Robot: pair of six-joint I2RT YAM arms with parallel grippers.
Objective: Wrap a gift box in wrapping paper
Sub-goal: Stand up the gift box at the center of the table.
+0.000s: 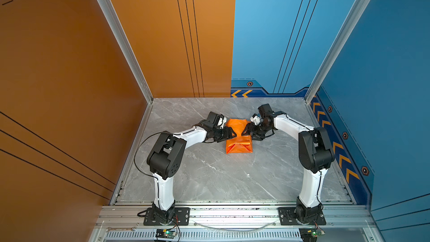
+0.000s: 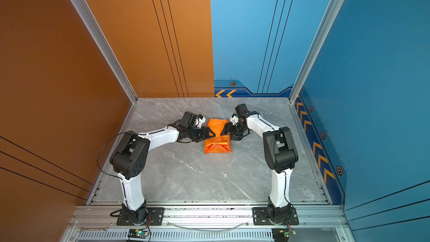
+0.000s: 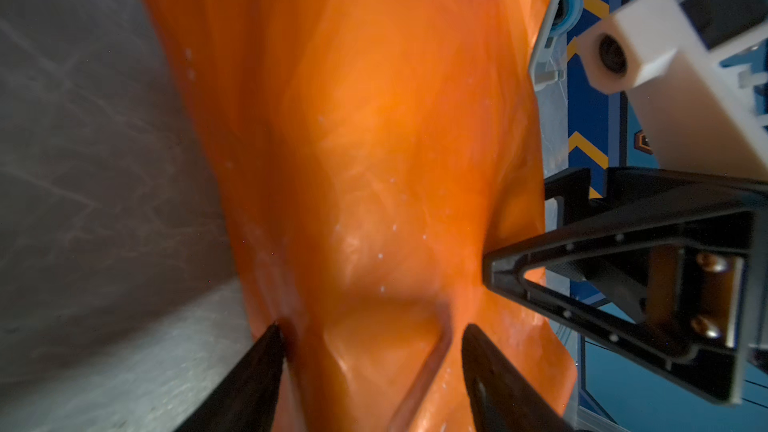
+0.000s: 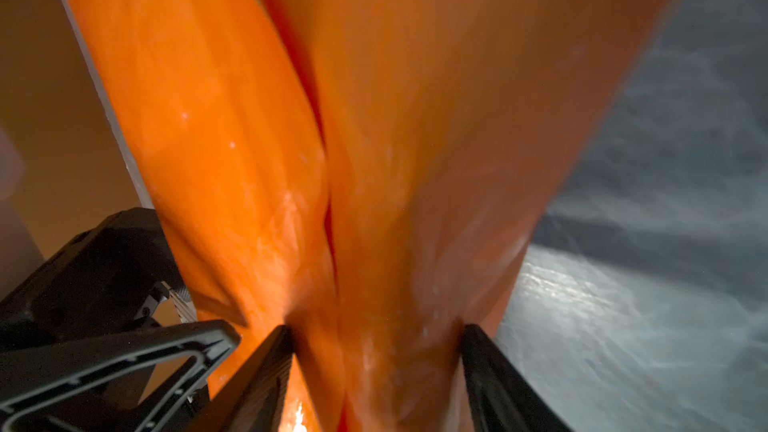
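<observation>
**Parcel.** The wrapping paper is seen with its glossy orange face outward, folded into a closed bundle. It lies on the grey marbled bench in the far half, about midway between the left and right edges. The end toward the near edge is folded into flat triangular flaps. The end toward the far edge looks looser and more creased. The gift box is not seen, as only orange paper shows in every view.

**Left gripper.** In both top views the left gripper is placed at the parcel's left side, at about mid-length. In the left wrist view its two black fingertips stand partly apart and rest on the paper, with a raised hump of paper between them. Whether the paper is actually clamped cannot be told.

**Right gripper.** The right gripper is placed opposite, at the parcel's right side, so the two tips are near each other with a narrow strip of orange between. In the right wrist view its jaws are likewise partly apart, and creased paper fills the gap. A firm hold cannot be confirmed.
</observation>
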